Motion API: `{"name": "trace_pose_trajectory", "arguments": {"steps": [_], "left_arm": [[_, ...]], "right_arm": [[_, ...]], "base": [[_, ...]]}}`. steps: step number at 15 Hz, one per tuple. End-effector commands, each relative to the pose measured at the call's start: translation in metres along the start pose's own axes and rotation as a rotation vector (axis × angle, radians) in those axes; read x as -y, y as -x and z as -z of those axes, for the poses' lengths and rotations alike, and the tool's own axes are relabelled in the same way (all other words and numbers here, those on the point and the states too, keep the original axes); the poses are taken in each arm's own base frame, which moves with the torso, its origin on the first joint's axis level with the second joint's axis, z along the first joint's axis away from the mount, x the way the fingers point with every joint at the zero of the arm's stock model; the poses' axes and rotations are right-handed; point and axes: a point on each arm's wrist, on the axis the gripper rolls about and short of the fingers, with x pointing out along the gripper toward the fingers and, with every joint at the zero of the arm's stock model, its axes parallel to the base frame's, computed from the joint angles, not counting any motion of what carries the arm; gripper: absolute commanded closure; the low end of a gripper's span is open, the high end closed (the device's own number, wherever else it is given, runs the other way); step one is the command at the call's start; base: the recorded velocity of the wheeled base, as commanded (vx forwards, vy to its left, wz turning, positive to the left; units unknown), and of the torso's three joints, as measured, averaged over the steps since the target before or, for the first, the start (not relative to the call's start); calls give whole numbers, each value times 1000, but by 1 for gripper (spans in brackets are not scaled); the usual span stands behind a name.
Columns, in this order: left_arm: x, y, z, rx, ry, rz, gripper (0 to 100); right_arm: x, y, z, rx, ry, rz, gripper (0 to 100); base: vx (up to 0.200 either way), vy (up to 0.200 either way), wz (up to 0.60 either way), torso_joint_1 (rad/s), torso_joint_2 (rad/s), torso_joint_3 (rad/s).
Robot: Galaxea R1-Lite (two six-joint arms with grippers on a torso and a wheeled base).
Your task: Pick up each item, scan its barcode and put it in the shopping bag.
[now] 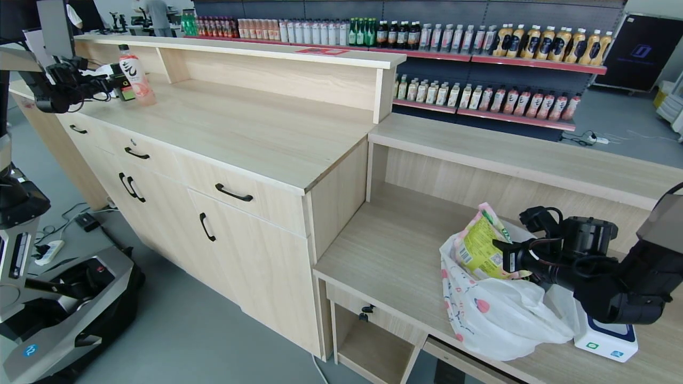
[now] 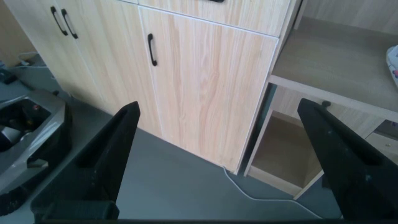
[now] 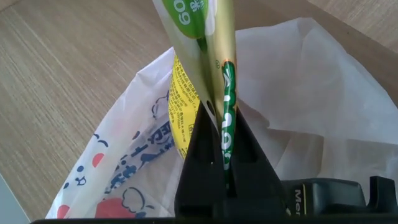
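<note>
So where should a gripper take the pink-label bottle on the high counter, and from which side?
Probably around the labelled body of the bottle, below the narrow neck, coming level from the counter's open front edge. It stands upright and round, and a back wall rises behind it.

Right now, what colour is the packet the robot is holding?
The packet is green and yellow, best seen in the head view.

Shopping bag (image 1: pixel 507 320): thin, crinkled plastic you see lower right.
Snack packet (image 1: pixel 478 246): glossy film.
Counter (image 1: pixel 256 133): matt wood grain.
</note>
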Motion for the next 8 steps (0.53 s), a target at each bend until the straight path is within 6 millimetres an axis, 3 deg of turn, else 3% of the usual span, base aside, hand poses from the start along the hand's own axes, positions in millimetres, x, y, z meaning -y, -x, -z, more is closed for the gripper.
{"name": "trace_pose_trajectory", "arguments": {"steps": [1, 3, 4, 8], "left_arm": [[0, 0, 0, -1, -1, 0, 0], [0, 0, 0, -1, -1, 0, 0], [0, 0, 0, -1, 1, 0, 0], [0, 0, 0, -1, -1, 0, 0]], "right_arm": [[1, -2, 4, -11, -4, 2, 100], [2, -3, 7, -16, -6, 2, 100], [2, -3, 6, -10, -5, 5, 0], [4, -1, 2, 11, 0, 12, 0]], "base": [[0, 0, 0, 0, 0, 0], [0, 0, 0, 0, 0, 0], [0, 0, 0, 0, 0, 0], [0, 0, 0, 0, 0, 0]]}}
